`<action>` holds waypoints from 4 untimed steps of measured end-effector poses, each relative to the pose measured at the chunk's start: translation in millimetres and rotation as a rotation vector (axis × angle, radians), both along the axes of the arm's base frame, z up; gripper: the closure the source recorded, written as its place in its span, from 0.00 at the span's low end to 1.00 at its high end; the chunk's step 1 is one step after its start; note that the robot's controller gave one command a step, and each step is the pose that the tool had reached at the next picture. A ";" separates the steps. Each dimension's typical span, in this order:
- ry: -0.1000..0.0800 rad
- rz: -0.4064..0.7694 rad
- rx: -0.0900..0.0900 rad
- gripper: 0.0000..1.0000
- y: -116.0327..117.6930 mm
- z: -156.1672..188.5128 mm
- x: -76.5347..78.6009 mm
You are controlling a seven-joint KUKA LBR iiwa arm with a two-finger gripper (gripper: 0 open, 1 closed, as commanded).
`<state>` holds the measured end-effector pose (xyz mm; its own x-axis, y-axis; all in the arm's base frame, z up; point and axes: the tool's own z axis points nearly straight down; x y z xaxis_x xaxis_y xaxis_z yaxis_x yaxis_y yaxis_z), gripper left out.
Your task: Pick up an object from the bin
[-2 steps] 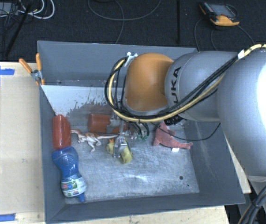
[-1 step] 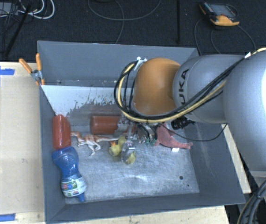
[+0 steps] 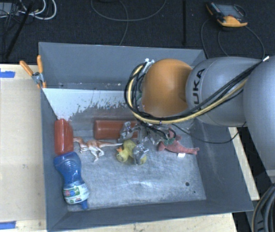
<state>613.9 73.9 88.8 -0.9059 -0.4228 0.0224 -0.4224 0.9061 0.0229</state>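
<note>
Low in the grey metal bin I'm hovering the gripper, open or closed I cannot tell, just beside a small yellow plastic toy, within reach for grasping.

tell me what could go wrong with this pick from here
1. The claw sits low among crowded things, with a small yellow-green toy on one side and a red lizard-like toy on the other. It may nudge one away or snag both.
2. The tan dinosaur figure lies close to the yellow-green toy and might get dragged along.
3. A brown block lies just behind the claw, so the wrist could bump it.
</note>
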 end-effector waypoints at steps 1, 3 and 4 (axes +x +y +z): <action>0.000 -0.001 0.000 1.00 -0.1 -0.1 0.0; -0.032 0.015 -0.010 1.00 -12.1 82.2 -0.1; -0.026 0.023 -0.010 1.00 -20.4 119.7 -7.4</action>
